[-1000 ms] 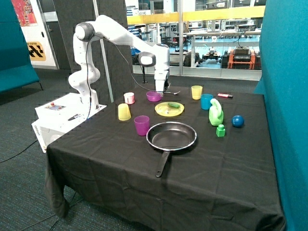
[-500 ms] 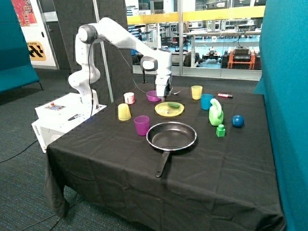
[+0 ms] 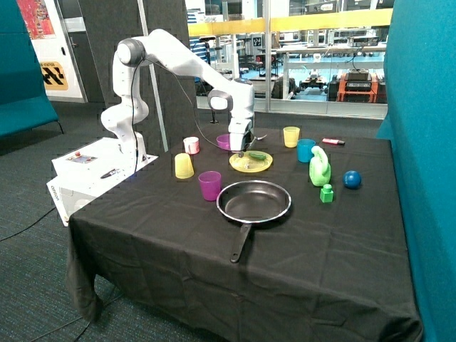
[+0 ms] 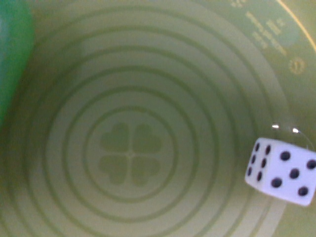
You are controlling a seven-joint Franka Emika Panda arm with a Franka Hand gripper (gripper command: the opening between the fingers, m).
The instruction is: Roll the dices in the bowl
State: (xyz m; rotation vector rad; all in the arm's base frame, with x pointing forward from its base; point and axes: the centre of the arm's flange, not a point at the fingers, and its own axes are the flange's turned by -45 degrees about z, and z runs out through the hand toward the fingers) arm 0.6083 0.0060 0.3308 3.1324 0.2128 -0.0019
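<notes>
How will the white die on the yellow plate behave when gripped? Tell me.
The small white die with black pips looks rigid and light. Its flat faces probably suit pinching, though it may skid or tumble on the smooth ringed yellow plastic plate.

Outside view frontal, far; wrist view close; share yellow plate [image 3: 250, 163].

The robot arm [image 3: 171, 60] is glossy white, built of rounded tubular links; its joints carry dark grey round caps, one at the shoulder and one near the wrist; a thin dark cable runs loose along the arm from the upper link towards the wrist; the wrist ends in a white block with the gripper [image 3: 239, 151] beneath it; the arm's column rises from a white box-shaped base [image 3: 96, 167] with a small red mark and a dark mark on its top face.
</notes>
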